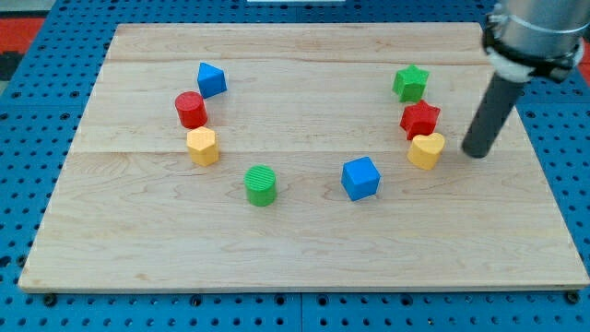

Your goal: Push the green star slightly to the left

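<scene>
The green star [410, 83] lies on the wooden board [295, 249] at the upper right. A red star [419, 120] sits just below it, and a yellow heart [426, 150] below that. My tip [477, 152] rests on the board to the right of the yellow heart, a small gap away, and lower right of the green star. The rod rises up and to the right from it.
A blue cube [360, 178] lies left of the yellow heart. A green cylinder [261, 185] sits at the lower middle. At the left are a blue triangular block [211, 79], a red cylinder [191, 110] and a yellow hexagon [202, 146].
</scene>
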Motion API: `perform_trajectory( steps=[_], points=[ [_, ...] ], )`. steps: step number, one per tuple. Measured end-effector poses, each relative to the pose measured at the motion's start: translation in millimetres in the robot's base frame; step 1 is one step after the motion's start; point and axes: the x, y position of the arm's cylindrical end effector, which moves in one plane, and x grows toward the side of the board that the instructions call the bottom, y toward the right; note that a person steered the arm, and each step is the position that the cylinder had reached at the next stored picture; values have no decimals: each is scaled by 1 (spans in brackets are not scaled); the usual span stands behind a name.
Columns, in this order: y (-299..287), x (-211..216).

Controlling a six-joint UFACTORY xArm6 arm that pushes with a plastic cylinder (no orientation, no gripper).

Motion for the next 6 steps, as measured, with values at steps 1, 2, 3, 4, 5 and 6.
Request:
perform_trajectory(
  steps=[1, 2, 3, 4, 5, 6],
  points=[
    [8, -62],
    [-31, -92],
    [-37, -116],
    [-36, -145],
    [-67, -115],
    [-37, -86]
  ],
)
